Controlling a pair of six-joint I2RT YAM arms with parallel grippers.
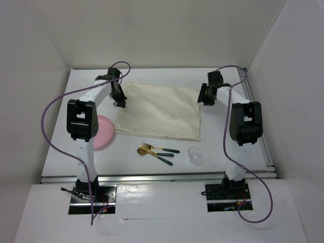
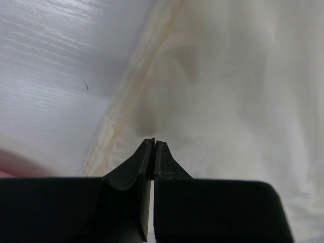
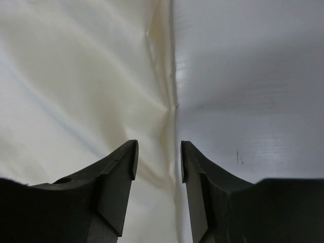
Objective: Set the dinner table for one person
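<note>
Bench: the big white bench (image 1: pixel 217 152) fills the floor between the white walls, with a metal rail along the near edge and both arm bases just in front of it.
Cloth: a cream cloth (image 1: pixel 159 111) lies flat across the middle toward the far edge, lightly creased.
Left arm: the left arm (image 1: pixel 81 119) reaches out to the cloth's left edge, close to its far-left corner.
Left jaws: closed, tips together, right over the cloth just inside its hem; the wrist view shows nothing between them.
Right arm: the right arm (image 1: pixel 245 121) is out at the cloth's right edge, near its far-right corner.
Right jaws: about half open, straddling the hem, one finger over cloth and one over bare bench.
Plate: a pink plate (image 1: pixel 104 131) sits toward the left edge, partly hidden by the left arm, just beside the cloth's near-left corner.
Cutlery: a gold fork (image 1: pixel 152 148), spoon and knife (image 1: pixel 154 156), all dark-handled, lie in a crossed pile near the middle of the near edge.
Glass: a clear glass (image 1: pixel 194 154) stands upright just right of the cutlery.
</note>
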